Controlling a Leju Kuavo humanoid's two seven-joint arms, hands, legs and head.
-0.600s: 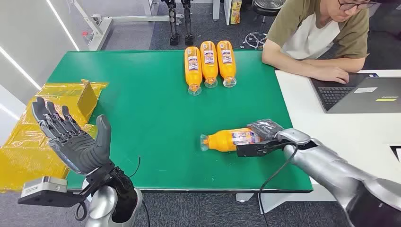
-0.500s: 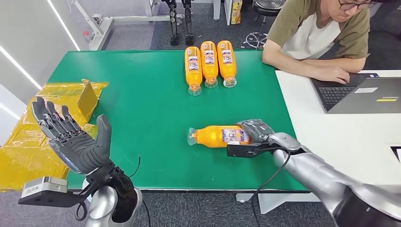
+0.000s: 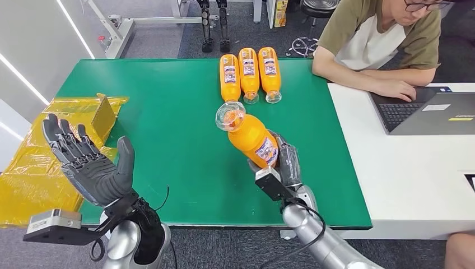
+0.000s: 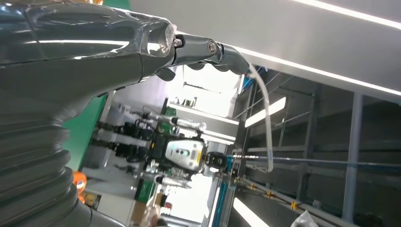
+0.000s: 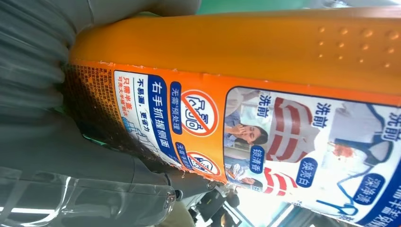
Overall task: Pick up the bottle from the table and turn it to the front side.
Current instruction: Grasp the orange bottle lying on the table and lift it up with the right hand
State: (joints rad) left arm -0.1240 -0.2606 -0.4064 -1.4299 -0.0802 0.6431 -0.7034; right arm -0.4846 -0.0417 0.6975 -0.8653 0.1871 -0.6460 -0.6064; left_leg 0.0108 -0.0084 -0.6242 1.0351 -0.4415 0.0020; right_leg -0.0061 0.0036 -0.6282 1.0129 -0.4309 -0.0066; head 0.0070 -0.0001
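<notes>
My right hand (image 3: 283, 162) grips an orange bottle (image 3: 250, 136) around its lower body and holds it above the green table (image 3: 168, 140), tilted, with its clear cap end toward the far side. The bottle's printed label (image 5: 265, 137) faces the right wrist camera, and my hand (image 5: 71, 156) wraps around the bottle (image 5: 236, 52) there. My left hand (image 3: 89, 165) is raised at the near left off the table, palm facing me, fingers spread, holding nothing. The left wrist view shows that hand's fingertips (image 4: 222, 52) against the ceiling.
Three orange bottles (image 3: 249, 74) lie side by side at the table's far edge. Yellow plastic wrapping (image 3: 39, 162) lies at the left. A person (image 3: 381, 45) sits at a white desk (image 3: 409, 162) on the right with a laptop (image 3: 431, 109).
My right hand has lifted the bottle off the table and swung it from lying sideways to pointing away from me. My right arm came in toward the middle. The left hand stayed put.
</notes>
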